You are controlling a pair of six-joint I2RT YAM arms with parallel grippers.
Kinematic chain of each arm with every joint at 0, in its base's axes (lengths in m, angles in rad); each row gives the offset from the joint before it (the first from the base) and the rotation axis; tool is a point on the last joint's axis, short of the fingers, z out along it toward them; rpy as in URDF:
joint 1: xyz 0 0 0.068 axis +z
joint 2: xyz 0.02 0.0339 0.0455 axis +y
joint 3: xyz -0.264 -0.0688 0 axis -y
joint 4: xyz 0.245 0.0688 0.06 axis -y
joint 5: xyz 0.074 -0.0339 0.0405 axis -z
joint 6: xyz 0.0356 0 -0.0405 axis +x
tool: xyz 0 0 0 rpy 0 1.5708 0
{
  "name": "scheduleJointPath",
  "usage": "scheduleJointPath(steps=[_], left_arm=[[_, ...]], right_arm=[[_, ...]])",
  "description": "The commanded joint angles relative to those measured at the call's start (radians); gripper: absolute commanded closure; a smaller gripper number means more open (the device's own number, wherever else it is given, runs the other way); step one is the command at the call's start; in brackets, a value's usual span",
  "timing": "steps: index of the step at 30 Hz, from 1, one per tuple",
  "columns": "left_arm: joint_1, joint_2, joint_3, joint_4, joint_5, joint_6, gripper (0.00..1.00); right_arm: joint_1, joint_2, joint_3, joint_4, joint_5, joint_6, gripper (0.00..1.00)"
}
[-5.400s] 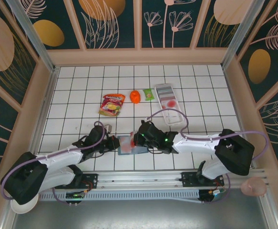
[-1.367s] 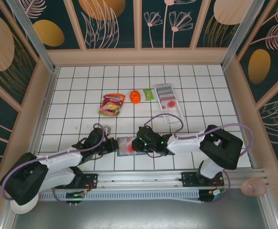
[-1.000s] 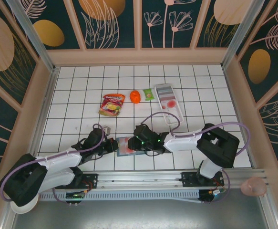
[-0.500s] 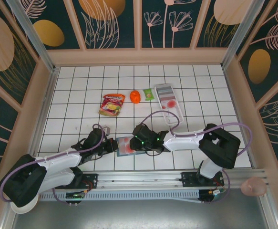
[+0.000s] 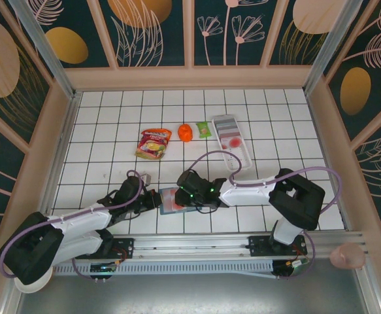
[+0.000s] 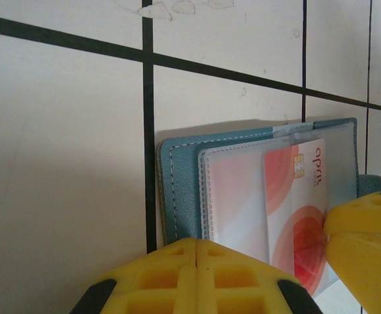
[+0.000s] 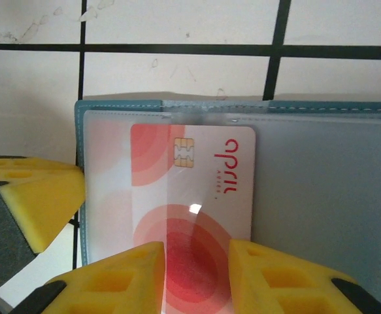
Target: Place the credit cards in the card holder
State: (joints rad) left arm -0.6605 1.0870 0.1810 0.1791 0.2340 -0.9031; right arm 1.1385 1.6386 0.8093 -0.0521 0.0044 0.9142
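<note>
- The teal card holder [image 6: 179,190] lies open on the white tiled bench [image 5: 105,140], near its front edge, between the two arms.
- A red-and-white credit card [image 7: 193,203] lies flat against the holder's clear sleeves.
- The left jaws are pressed together at the holder's edge.
- The right jaws stand slightly spread, tips over the card's near end.

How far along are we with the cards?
Done: the holder lies open, and a pink shape under its clear sleeve may be a card already in. In hand: one card lies at the sleeve, with the right gripper open over its near end and the left gripper shut at the holder's edge. I cannot tell if it is seated. Left: the tray holds red-marked cards.
</note>
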Motion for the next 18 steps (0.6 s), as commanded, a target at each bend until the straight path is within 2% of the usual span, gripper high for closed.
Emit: scheduleJointPath(steps=[1, 14, 18], left_arm=[[-0.004, -0.009, -0.017, -0.013, -0.009, -0.004, 1.0], [-0.003, -0.019, -0.02, -0.021, -0.012, -0.004, 1.0], [-0.003, -0.021, -0.018, -0.027, -0.011, -0.001, 1.0]], right_arm=[[0.01, -0.013, 0.013, -0.042, 0.061, -0.004, 0.66], [0.018, 0.005, 0.034, -0.089, 0.103, -0.014, 0.62], [0.022, -0.02, 0.014, -0.014, 0.062, -0.02, 0.62]])
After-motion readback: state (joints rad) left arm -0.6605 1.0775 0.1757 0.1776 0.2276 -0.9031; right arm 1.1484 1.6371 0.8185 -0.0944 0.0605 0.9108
